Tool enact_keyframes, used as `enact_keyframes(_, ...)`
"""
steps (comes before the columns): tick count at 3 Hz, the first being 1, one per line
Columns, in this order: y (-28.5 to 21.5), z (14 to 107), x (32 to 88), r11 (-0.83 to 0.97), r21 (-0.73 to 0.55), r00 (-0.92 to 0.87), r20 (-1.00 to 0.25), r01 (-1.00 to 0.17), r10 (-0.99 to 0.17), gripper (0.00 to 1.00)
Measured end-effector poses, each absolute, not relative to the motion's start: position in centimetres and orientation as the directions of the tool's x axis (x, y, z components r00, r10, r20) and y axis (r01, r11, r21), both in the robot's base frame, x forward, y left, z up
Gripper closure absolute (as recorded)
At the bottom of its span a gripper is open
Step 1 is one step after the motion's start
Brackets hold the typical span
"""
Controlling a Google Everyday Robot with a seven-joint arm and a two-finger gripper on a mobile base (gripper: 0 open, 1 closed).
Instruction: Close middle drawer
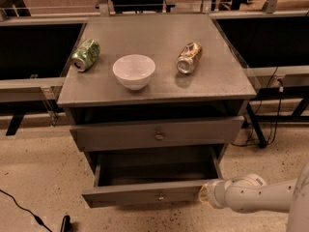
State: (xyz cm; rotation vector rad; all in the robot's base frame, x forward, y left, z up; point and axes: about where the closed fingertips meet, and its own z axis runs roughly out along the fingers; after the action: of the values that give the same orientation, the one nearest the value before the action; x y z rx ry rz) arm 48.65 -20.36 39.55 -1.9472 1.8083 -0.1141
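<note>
The middle drawer [145,193] is a grey front with a small brass knob. It stands pulled well out of the grey cabinet [159,88], and its deep box shows dark with nothing visible inside. My gripper [204,196] is at the end of the white arm [256,202], which comes in from the lower right. It is right against the right end of this drawer's front. Above, the taller front with its knob [159,136] sits slightly out from the cabinet body. No lower front shows under the open drawer.
On the cabinet top are a green can [86,54] lying at the left, a white bowl [134,70] in the middle and a crushed gold can [188,58] lying at the right. Dark benches flank the cabinet. A black cable [21,209] runs over the speckled floor at lower left.
</note>
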Motion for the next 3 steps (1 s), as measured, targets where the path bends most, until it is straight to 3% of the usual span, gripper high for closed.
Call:
enact_keyframes(1, -20.36, 39.55, 48.65, -0.014, -0.394, 0.125, -0.256, -0.919, -0.959, 0.14)
enact_keyframes(2, -20.36, 39.55, 48.65, -0.014, -0.394, 0.125, -0.256, -0.919, -0.959, 0.00)
enact_keyframes(3, -20.36, 39.55, 48.65, -0.014, -0.394, 0.125, -0.256, -0.919, -0.959, 0.00)
